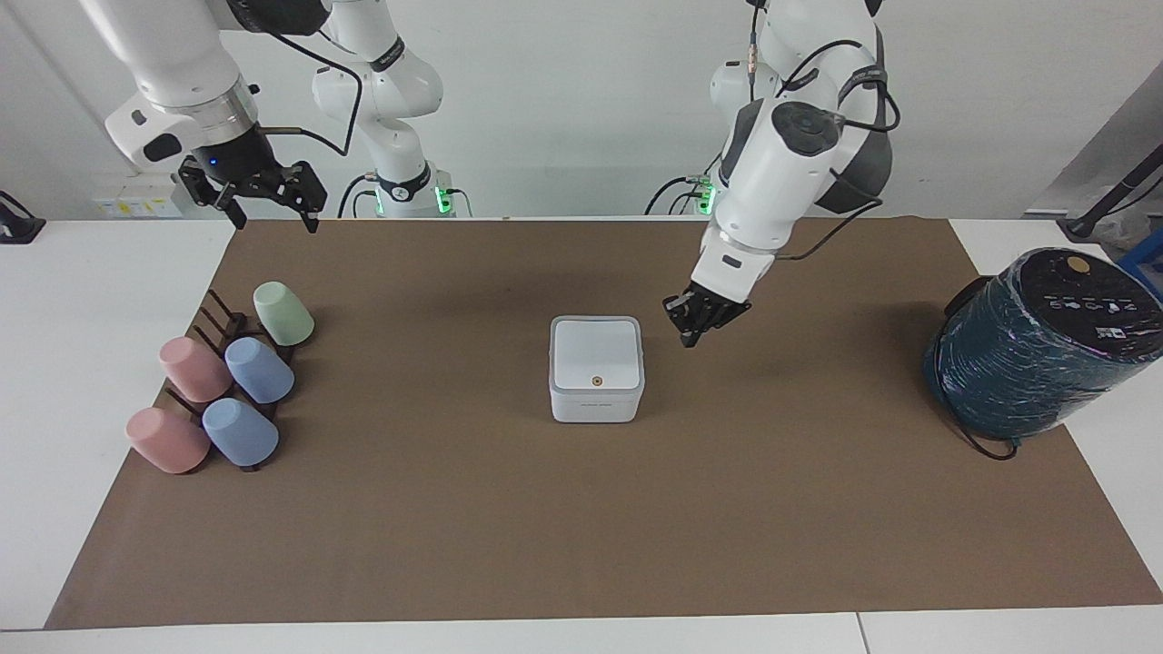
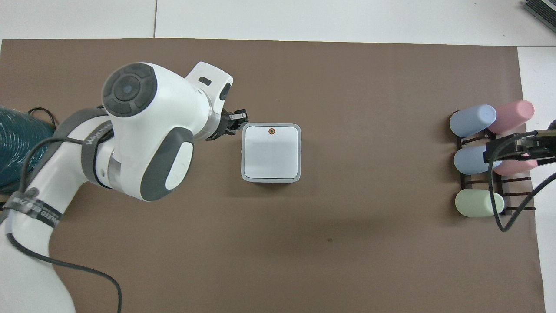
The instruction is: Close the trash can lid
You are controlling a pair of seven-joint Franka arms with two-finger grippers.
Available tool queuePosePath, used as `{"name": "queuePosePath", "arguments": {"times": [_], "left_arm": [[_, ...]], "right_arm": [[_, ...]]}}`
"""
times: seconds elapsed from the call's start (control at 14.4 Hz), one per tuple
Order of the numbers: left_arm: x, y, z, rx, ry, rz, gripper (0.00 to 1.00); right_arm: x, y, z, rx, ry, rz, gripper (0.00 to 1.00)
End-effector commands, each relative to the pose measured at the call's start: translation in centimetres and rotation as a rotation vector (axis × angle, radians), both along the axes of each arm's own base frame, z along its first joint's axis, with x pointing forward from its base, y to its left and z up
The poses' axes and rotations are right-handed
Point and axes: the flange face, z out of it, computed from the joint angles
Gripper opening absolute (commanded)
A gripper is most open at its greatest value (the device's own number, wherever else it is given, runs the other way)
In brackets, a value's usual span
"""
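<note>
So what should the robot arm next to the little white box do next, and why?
Probably just pull back to rest. The square white lid lies flat on the small white cube-shaped trash can, so it looks closed, and the left gripper hangs beside the can, touching nothing. The right gripper waits.

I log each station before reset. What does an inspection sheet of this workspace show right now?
Surface: brown mat on a white table.
Job's things: trash can mid-mat, lid flat and shut.
Clutter: five cups on a rack; wrapped teal cylinder.
Grippers: left gripper raised beside the can, shut, empty; right gripper waits over the cup rack, open.
Cables: black cord at the cylinder's base.
Surroundings: white wall.
</note>
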Motion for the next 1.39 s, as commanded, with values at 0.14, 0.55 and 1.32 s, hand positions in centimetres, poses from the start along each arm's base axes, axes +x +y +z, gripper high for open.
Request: {"name": "queuePosePath", "arguments": {"times": [0.14,0.55,1.32], "left_arm": [[1.0,11.1,3.3,0.049,0.04,-0.143,0.0],[-1.3,18.0,6.8,0.143,0.073,-0.274,0.07],[-1.1,18.1,7.9,0.161,0.012,-0.282,1.0]], "right_arm": [[-0.6,-0.2,0.3,0.004,0.003,0.017,1.0],[-0.6,-0.2,0.3,0.004,0.004,0.017,1.0],[-0.6,-0.2,0.3,0.004,0.003,0.017,1.0]]}}
